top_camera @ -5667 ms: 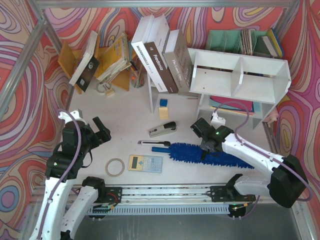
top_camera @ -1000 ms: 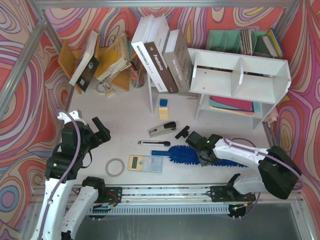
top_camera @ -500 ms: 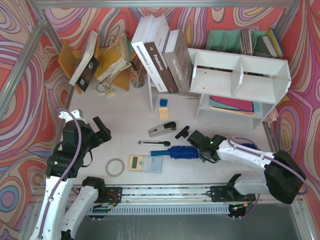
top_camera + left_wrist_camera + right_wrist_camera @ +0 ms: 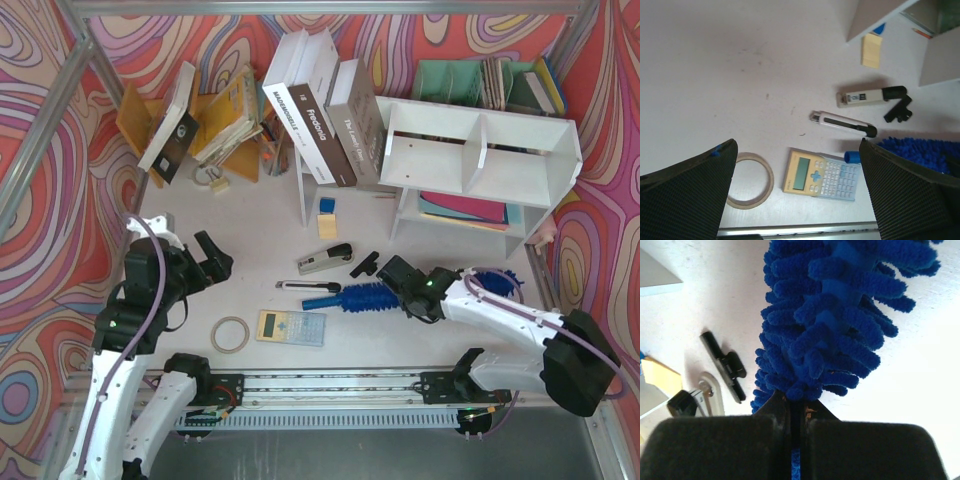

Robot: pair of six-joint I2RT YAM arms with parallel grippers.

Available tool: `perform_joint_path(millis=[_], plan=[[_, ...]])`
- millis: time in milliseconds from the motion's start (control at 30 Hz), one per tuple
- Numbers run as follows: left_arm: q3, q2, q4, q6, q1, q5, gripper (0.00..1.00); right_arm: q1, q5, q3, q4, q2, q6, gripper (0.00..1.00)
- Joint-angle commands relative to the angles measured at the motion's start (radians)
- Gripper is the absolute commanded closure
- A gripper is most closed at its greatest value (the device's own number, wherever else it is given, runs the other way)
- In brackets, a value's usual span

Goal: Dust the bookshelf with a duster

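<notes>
Duster [image 4: 368,298] low at the table [image 4: 250,225] front, just before the bookshelf [image 4: 478,150], handle end pointing toward the calculator [image 4: 290,327]. Right gripper [image 4: 402,292] pinched tight on the fluffy head, mid-length. Left gripper [image 4: 210,260] spread wide, holding nothing, near the tape roll [image 4: 230,334].

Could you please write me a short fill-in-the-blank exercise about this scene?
The right gripper holds the long fluffy microfibre duster, whose colour is ____.
The left gripper stands ____, holding nothing.
The large white board bookshelf has ____ upper cubbies.
Missing words: blue; open; two.
</notes>
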Motion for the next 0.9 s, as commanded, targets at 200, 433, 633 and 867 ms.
perform_joint_path(millis=[200,433,633,867], plan=[[0.091,0.046,0.133,0.056,-0.014,0.329,0.02,0.001,0.115,0.034,-0.004,-0.106,-0.091,1.0],[0.12,0.115,0.235,0.077,-0.251,0.235,0.02,0.001,0.128,0.06,-0.014,-0.183,-0.171,1.0],[0.158,0.256,0.293,0.159,-0.522,0.06,0.02,0.002,0.136,0.064,-0.003,-0.244,-0.238,1.0],[0.136,0.443,0.396,0.243,-0.666,0.01,0.02,0.001,0.147,0.093,-0.028,-0.273,-0.257,1.0]])
